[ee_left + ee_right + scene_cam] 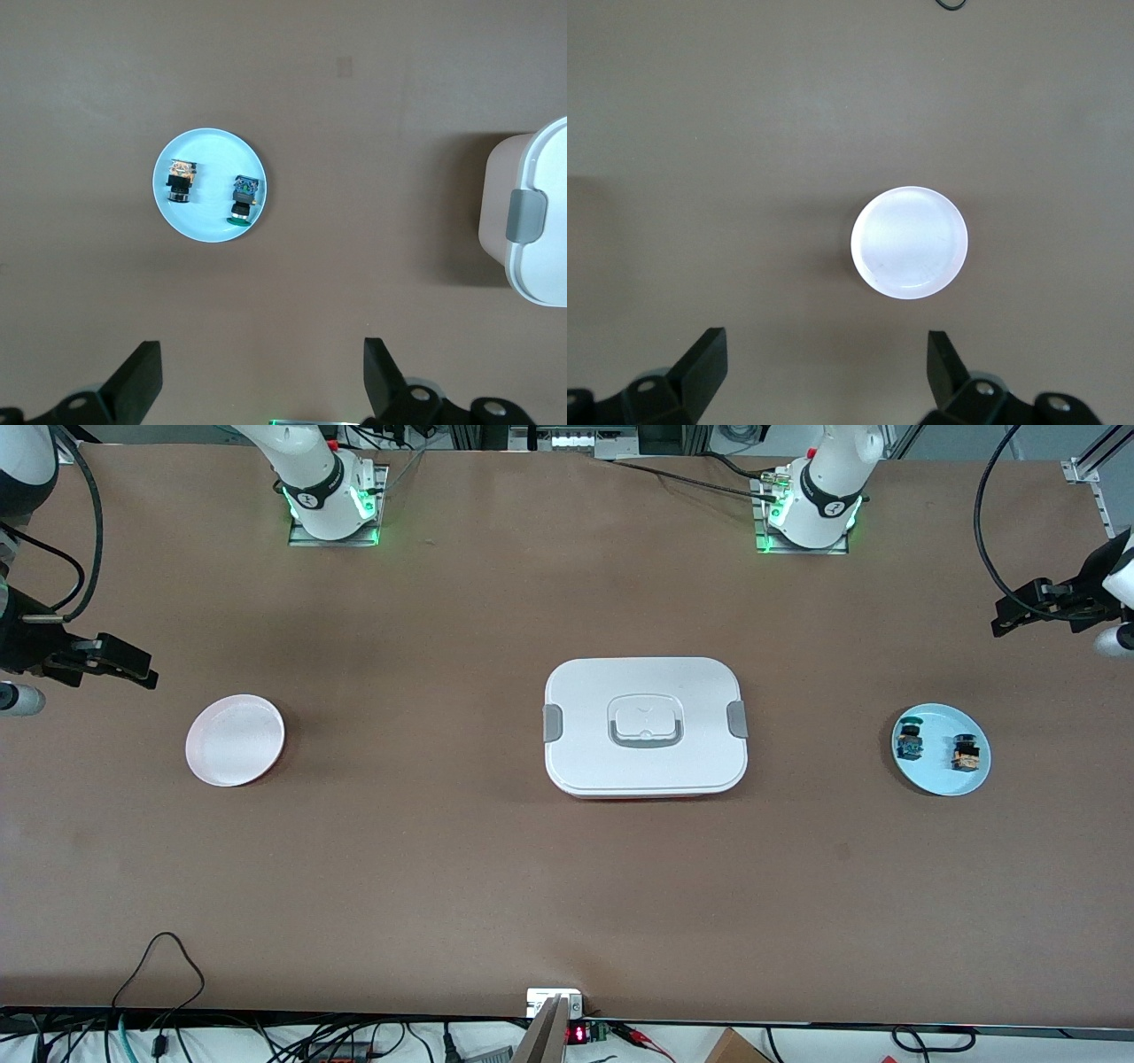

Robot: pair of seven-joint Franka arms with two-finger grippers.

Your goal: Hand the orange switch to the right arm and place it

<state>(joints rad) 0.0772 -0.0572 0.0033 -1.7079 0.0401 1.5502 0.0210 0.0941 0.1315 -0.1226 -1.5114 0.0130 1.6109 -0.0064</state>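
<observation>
Front view. Both arms cut off by the frame's side edges, only wrists and pincers visible at middle-upper height. Left gripper [1003, 618] up in the air over bare table toward the left arm's end; right gripper [142, 675] likewise over bare table toward the right arm's end. Hard to judge the finger gaps here. In the centre of the frame, a closed white box [645, 691] with grey clips; contents hidden by the lid. Pale blue plate [941, 785] toward the left arm's end, holding the orange switch [966, 753] and beside it a blue-green switch [910, 741], apart from each other. White plate [235, 740] toward the right arm's end, nothing in it.

Left wrist view. Fingers spread wide on the left gripper [261, 376], grasping nothing. Blue plate [208, 228] whole in view, with orange switch [181, 180] and blue-green switch [243, 199] lying in it. White box [540, 221] cut off at the frame's edge.

Right wrist view. Right gripper [826, 363] also released, fingers wide apart. White plate [909, 242] near the centre.
</observation>
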